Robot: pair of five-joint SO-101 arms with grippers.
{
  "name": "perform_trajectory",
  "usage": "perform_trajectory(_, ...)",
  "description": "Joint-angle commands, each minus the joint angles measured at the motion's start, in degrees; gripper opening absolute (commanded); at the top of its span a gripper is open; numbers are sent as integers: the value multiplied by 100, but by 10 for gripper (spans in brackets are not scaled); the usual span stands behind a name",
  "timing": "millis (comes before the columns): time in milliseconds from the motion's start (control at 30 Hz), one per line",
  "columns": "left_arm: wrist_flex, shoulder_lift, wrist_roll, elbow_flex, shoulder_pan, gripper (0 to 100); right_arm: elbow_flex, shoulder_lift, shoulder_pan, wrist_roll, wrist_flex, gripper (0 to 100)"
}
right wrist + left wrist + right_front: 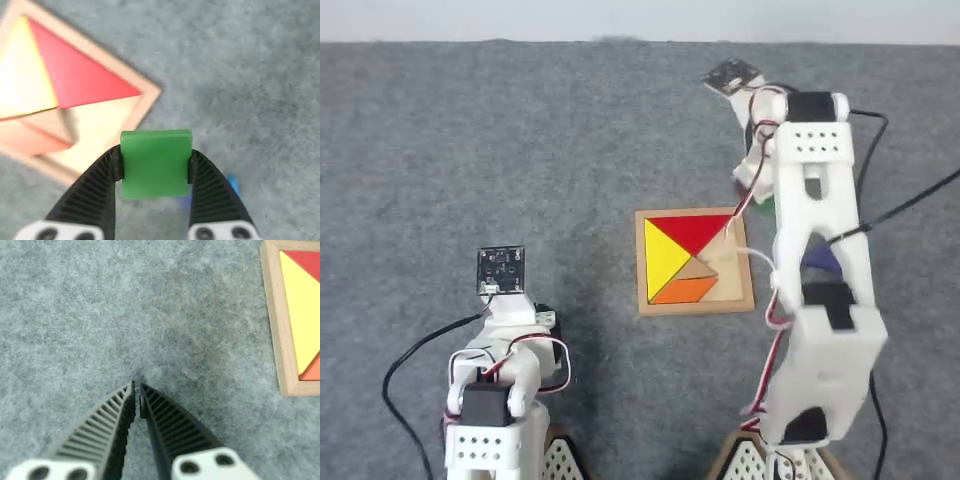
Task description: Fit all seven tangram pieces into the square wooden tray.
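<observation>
The square wooden tray (643, 262) lies mid-table holding a red triangle (695, 231), a yellow triangle (663, 257), an orange piece (684, 290) and a small tan triangle (697, 268); its right part is bare wood. In the right wrist view my right gripper (155, 165) is shut on a green square piece (156, 162), held above the carpet just off the tray's corner (150, 92). A blue piece (233, 186) peeks out beneath it. My left gripper (136, 386) rests shut and empty over the carpet, left of the tray (277, 330).
Grey carpet covers the table. The right arm (815, 260) stretches along the tray's right side, with a dark blue piece (820, 262) partly hidden under it. The left arm (500, 360) sits folded near the front left. Cables trail around both bases.
</observation>
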Motion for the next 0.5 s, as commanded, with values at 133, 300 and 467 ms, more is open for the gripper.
perform_trajectory(133,9,-114,-62,-66,-35,14,3666,-2589,-963,-598,-1868,9)
perform_trajectory(300,9,-114,-62,-66,-35,14,5477,-3046,-1191,-1116,-3327,12)
perform_trajectory(467,9,-114,-62,-66,-35,14,5574,-2589,-1174,-1415,-3714,11)
